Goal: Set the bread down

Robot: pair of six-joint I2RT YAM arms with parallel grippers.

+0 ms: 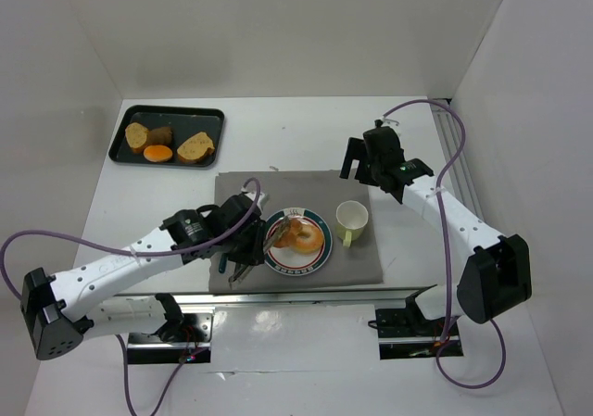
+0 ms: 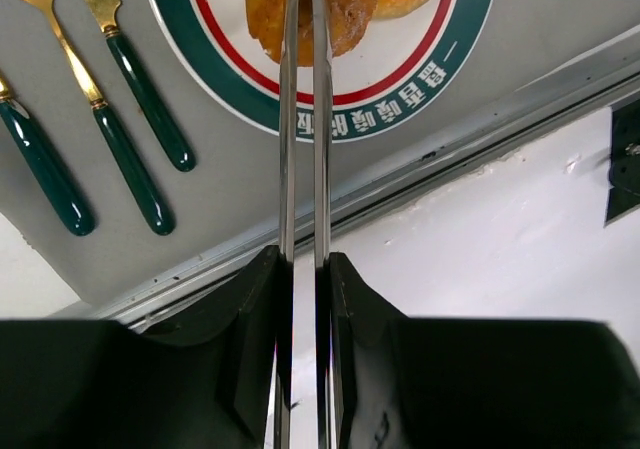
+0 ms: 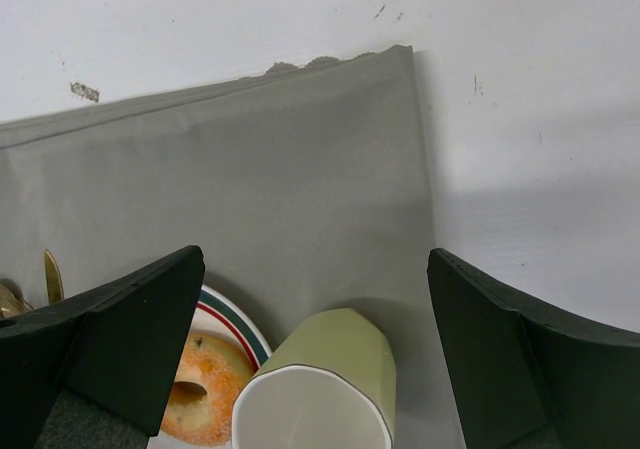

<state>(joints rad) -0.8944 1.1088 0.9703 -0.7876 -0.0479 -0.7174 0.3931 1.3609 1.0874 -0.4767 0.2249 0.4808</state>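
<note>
**Bread on tray and plate**

At the tabletop's [image 1: 278, 129] 10 o'clock, a matte black tray [image 1: 169, 110] holds crusty tan bread chunks [image 1: 195, 146]. The thin steel tongs held in the left gripper lie together over a browned slice [image 2: 265, 9] on the green-rimmed plate [image 1: 298, 270], with a ring-shaped bun [image 1: 308, 241] alongside. A faceted pale-green cup [image 1: 351, 218] stands at the plate's 2 o'clock. The right gripper [image 3: 316, 259] gapes wide.

Surface: white table [image 1: 278, 129], white walls on three sides | Centre, toward the near edge: grey cloth [image 1: 306, 189] spread flat, far hem slightly rumpled | Far left corner: black tray [image 1: 176, 110], just beyond the cloth | Near edge: metal strip [image 1: 306, 296], possibly a mounting rail, just beside the cloth's near hem
</note>
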